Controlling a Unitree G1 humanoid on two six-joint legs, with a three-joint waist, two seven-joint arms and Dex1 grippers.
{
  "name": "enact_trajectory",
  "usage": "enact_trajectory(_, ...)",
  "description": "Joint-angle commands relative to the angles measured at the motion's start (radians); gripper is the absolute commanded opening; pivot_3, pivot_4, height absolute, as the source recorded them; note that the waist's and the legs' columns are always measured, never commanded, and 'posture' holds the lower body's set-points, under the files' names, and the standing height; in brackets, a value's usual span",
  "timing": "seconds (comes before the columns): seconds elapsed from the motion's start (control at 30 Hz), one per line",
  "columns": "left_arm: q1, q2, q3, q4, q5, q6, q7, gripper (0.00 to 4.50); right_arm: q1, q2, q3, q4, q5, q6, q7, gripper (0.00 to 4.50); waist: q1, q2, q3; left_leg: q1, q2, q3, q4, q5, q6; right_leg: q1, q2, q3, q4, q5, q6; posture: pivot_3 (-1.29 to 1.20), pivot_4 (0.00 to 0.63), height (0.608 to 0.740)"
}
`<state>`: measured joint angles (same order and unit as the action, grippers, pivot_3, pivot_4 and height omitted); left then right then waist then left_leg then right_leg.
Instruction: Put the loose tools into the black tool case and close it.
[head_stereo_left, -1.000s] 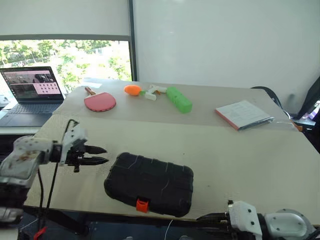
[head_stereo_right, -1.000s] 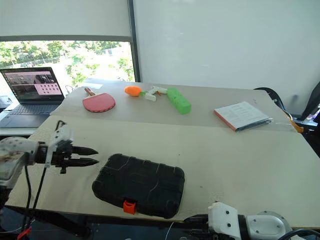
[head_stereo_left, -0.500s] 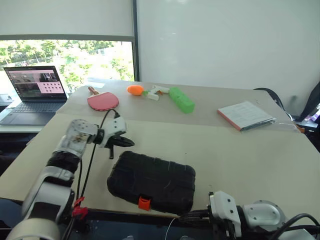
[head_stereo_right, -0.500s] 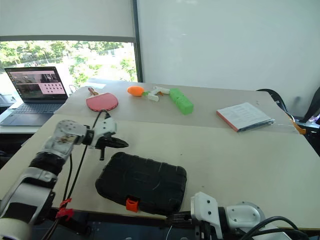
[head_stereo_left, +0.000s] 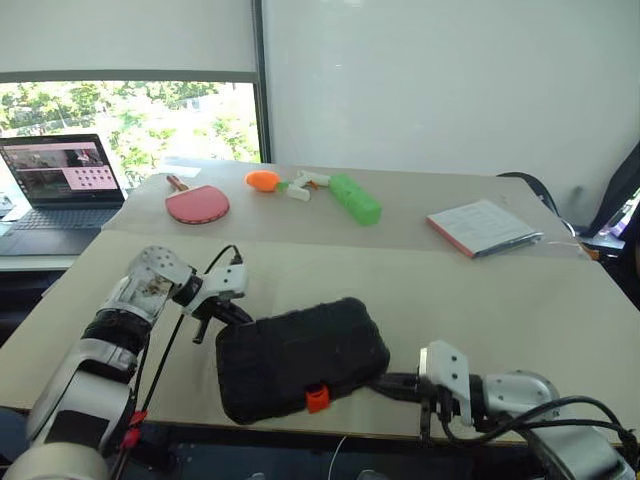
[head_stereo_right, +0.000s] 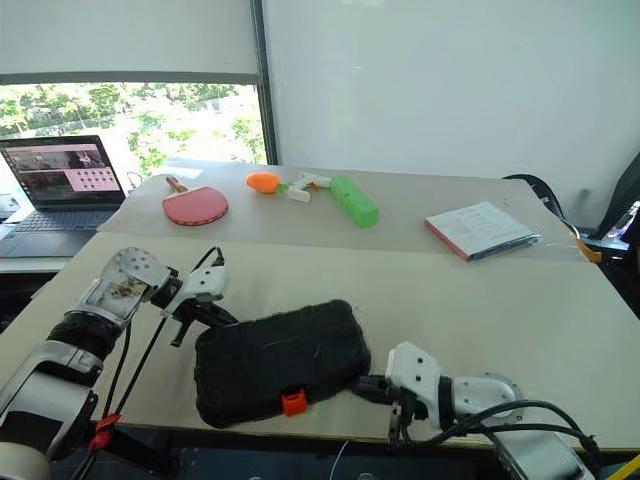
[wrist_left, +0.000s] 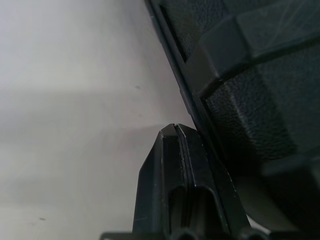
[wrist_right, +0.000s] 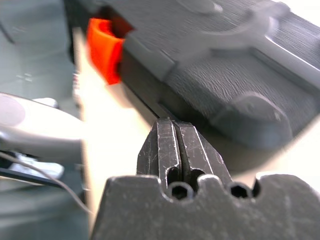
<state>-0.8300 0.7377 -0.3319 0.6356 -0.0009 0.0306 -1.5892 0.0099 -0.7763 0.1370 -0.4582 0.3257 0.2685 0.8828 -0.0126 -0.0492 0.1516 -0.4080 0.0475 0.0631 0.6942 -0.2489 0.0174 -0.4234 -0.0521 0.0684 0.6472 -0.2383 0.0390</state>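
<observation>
the closed black tool case (head_stereo_left: 300, 355) lies skewed near the table's (head_stereo_left: 520, 300) front edge, orange latch (head_stereo_left: 317, 398) outward, with the left gripper (head_stereo_left: 232, 314) and right gripper (head_stereo_left: 385, 384) both pinched empty at its opposite ends.

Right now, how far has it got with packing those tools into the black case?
The black tool case lies shut on the table, its orange latch facing the near edge; no loose tools are in sight. In hand: the shut left gripper and shut right gripper press against opposite ends. Whether the latch is fastened, I cannot tell.
</observation>
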Motion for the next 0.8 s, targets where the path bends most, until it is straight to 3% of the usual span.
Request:
enact_trajectory(0.03,-0.013,0.021,0.048,-0.026,-0.005,-0.003,0.035,0.04,0.01,-0.011,-0.037,-0.029,0.014,-0.009,0.02,0.0,0.002,0.0,0.0,0.0,0.0,0.0,0.0,0.0,0.0,0.0,0.0,0.0,0.0,0.0,0.0,0.0,0.15,0.738)
enact_trajectory(0.2,-0.111,0.02,0.127,-0.036,-0.069,0.165,0.061,0.04,0.057,-0.048,-0.042,-0.081,0.055,0.006,0.087,0.0,0.006,0.0,0.0,-0.001,0.0,-0.001,0.001,0.0,0.0,0.0,0.0,-0.001,0.0,0.0,0.0,0.0,0.15,0.738)
enact_trajectory(0.33,-0.149,0.028,0.117,-0.286,-0.249,0.478,-0.023,0.04,0.074,-0.068,-0.02,-0.107,0.066,0.014,0.125,0.0,0.007,0.0,0.0,-0.002,-0.001,-0.002,0.001,0.0,0.0,0.0,0.0,-0.001,0.0,0.0,0.001,0.0,0.15,0.738)
enact_trajectory(0.4,-0.122,0.041,0.069,-0.41,-0.305,0.533,-0.025,0.04,0.07,-0.065,-0.005,-0.115,0.066,0.024,0.129,0.0,0.005,0.0,0.001,-0.002,-0.001,-0.002,0.001,0.0,0.0,0.0,-0.001,-0.001,0.0,-0.001,0.001,0.0,0.15,0.738)
enact_trajectory(0.53,-0.051,0.063,-0.071,-0.559,-0.31,0.469,-0.025,0.04,0.042,-0.046,0.039,-0.126,0.054,0.047,0.127,0.0,-0.003,0.003,0.0,0.001,-0.001,-0.002,0.0,0.0,0.0,0.001,0.0,0.0,0.0,-0.001,0.001,0.0,0.15,0.738)
enact_trajectory(0.8,0.015,0.019,-0.277,-0.506,-0.09,0.199,-0.013,0.04,-0.037,0.023,0.14,-0.123,0.02,0.085,0.1,0.0,0.002,0.006,-0.001,0.002,0.0,-0.002,0.001,0.0,0.0,0.003,0.002,0.001,0.0,0.0,-0.001,0.0,0.15,0.738)
